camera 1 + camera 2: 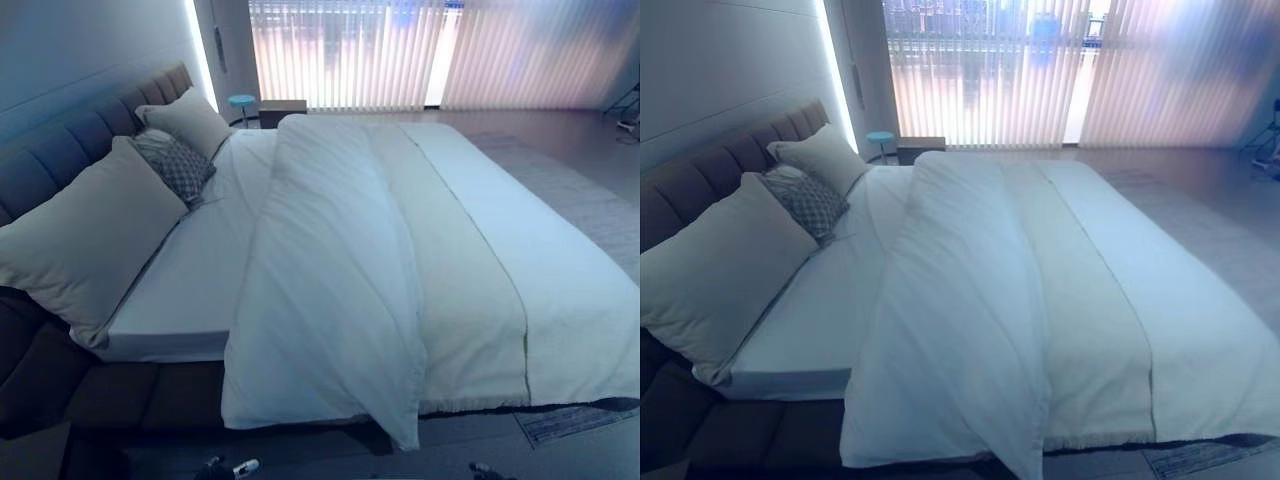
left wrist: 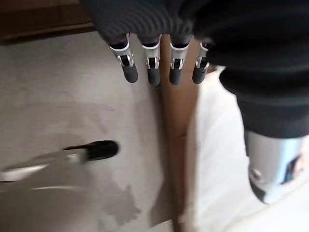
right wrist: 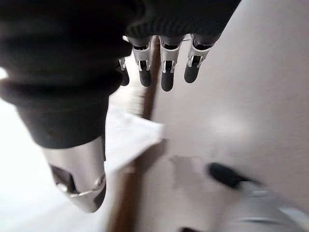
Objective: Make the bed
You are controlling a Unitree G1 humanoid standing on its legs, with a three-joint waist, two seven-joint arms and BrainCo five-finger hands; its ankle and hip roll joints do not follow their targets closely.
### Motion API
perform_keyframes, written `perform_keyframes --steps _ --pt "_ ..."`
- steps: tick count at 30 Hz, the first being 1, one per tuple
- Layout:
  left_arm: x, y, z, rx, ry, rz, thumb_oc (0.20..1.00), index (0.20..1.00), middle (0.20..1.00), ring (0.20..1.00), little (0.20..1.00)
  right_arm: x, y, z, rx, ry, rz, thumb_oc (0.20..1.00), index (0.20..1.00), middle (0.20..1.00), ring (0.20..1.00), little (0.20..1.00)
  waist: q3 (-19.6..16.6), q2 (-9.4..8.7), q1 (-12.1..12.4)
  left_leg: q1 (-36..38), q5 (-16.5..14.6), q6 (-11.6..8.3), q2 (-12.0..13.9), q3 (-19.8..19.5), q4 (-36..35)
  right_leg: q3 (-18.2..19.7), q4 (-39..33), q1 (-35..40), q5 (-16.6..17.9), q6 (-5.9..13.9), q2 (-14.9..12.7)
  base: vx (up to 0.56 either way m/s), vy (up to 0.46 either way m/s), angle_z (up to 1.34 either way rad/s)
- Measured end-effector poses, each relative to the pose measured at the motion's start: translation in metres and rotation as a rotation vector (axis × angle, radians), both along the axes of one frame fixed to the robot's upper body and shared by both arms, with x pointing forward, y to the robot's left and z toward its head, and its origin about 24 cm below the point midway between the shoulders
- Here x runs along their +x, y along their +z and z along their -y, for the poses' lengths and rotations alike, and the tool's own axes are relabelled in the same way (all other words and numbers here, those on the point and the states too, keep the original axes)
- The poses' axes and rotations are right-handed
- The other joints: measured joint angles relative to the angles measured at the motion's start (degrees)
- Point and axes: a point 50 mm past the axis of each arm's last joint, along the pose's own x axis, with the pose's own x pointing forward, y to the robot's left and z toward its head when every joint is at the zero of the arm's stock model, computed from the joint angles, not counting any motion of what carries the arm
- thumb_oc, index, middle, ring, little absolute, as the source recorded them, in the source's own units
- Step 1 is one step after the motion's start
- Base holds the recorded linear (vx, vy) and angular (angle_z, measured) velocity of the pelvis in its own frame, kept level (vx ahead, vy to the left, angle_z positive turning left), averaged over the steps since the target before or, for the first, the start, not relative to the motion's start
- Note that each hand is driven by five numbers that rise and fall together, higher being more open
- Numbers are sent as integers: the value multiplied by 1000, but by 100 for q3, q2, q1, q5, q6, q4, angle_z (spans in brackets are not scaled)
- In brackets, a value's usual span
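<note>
Bed (image 1: 180,300) runs from lower left toward the window, padded headboard (image 1: 70,140) along its left side. White sheet bare on the head-side strip.

Duvet (image 1: 340,260) covers the foot-side two thirds. Its head-side edge is folded back on itself in a thick rumpled roll running across the bed's width; the near corner hangs over the bed's near side toward the floor. A cream band (image 1: 450,270) runs widthwise across the duvet, beside the roll.

Blinds (image 1: 350,50) shut across the far window, backlit.

Big pillow (image 1: 85,240) leans on the headboard, nearest. Far pillow (image 1: 190,120) leans at the far end. Patterned cushion (image 1: 175,165) sits between the two, touching both.

Rug (image 1: 600,200) on the floor past the bed's foot side.

Small round stool (image 1: 241,100) in the far corner, just beside a dark nightstand (image 1: 280,108).

Left hand (image 2: 154,63): fingers straight, released, empty, above floor, with white bedding just beside.

Right hand (image 3: 164,67): fingers straight, released, empty, over floor by the bed edge.
</note>
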Motion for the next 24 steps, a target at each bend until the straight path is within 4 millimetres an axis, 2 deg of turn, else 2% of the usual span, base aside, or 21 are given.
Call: perform_keyframes --steps 2,3,5,6,7,8,9,10,11,13,15,17,19,22,24 --pt "36 18 4 -42 15 155 1000 1000 1000 1000 1000 40 21 -7 41 3 163 1000 1000 1000 1000 1000 137 22 -8 -332 127 -5 10 -57 47 -79 96 -338 50 -2 13 -121 36 15" --pt "45 22 5 -45 10 181 1000 1000 1000 1000 1000 49 26 -8 47 7 197 1000 1000 1000 1000 1000 224 36 -7 -381 160 0 5 -70 40 -82 84 -365 85 -3 17 -114 49 11" --pt "72 39 8 -73 18 278 1000 1000 1000 1000 1000 82 46 -12 71 6 302 1000 1000 1000 1000 1000 461 85 -10 -645 263 16 13 -109 33 -137 86 -621 166 -6 22 -73 48 9" --pt "93 52 12 -95 15 355 1000 1000 1000 1000 1000 106 63 -13 75 7 380 1000 1000 1000 1000 1000 687 126 -7 -825 335 32 12 -147 33 -171 71 -775 238 -3 23 -22 63 11" --pt "105 61 15 -111 14 396 1000 1000 1000 1000 1000 119 73 -15 82 13 425 1000 1000 1000 1000 1000 779 139 5 -887 358 42 5 -150 32 -193 34 -809 268 0 20 -11 83 12" --pt "123 79 19 -155 4 482 1000 1000 1000 1000 1000 141 94 -23 111 37 512 1000 1000 1000 1000 1000 907 158 -2 -1122 388 18 2 -165 31 -211 36 -1044 303 5 17 13 60 5" --pt "131 87 22 -172 -7 517 1000 1000 1000 1000 1000 151 104 -27 125 47 550 1000 1000 1000 1000 1000 961 162 -1 -1225 408 18 3 -160 31 -211 39 -1142 327 5 20 14 57 -1" --pt "152 108 29 -215 -20 601 1000 1000 1000 1000 1000 173 128 -34 160 53 637 1000 1000 1000 1000 1000 1170 176 9 -1374 459 43 0 -155 31 -210 22 -1293 401 5 20 4 59 -3" --pt "159 115 32 -236 -21 629 1000 1000 1000 1000 1000 181 137 -38 175 59 668 1000 1000 1000 1000 1000 1260 185 13 -1411 472 54 -5 -155 31 -210 14 -1321 411 10 16 1 72 -1" --pt "184 146 45 -327 -31 743 1000 1000 1000 1000 1000 204 174 -61 263 103 798 1000 1000 1000 1000 1000 1514 178 11 -1604 511 98 -36 -138 34 -206 35 -1525 449 0 -25 -5 49 1" --pt "199 167 51 -380 -23 818 1000 1000 1000 1000 1000 217 198 -73 345 91 878 1000 1000 1000 1000 1000 1648 177 15 -1828 528 122 -58 -110 37 -178 57 -1775 465 12 -54 -29 42 -5" --pt "212 185 58 -392 -57 863 1000 1000 1000 1000 1000 228 217 -80 401 79 928 1000 1000 1000 1000 1000 1697 176 27 -2130 531 127 -66 -82 113 -132 150 -2087 463 13 -67 -44 47 -7" --pt "238 236 70 -420 -114 996 1000 1000 1000 1000 1000 248 268 -88 459 79 1063 1000 1000 1000 1000 1000 2107 164 43 -2524 562 168 -79 -26 265 -79 357 -2519 441 20 -98 -51 42 -10" --pt "255 278 79 -430 -157 1093 1000 1000 1000 1000 1000 260 315 -93 506 81 1181 1000 1000 1000 1000 1000 2332 166 44 -2906 564 170 -83 -13 369 -56 585 -2978 394 24 -119 -12 16 -6" --pt "261 290 81 -430 -156 1110 1000 1000 1000 1000 1000 266 327 -93 497 66 1202 1000 1000 1000 1000 1000 2374 156 37 -3096 565 172 -104 -19 477 -55 783 -3204 313 29 -156 0 0 0"
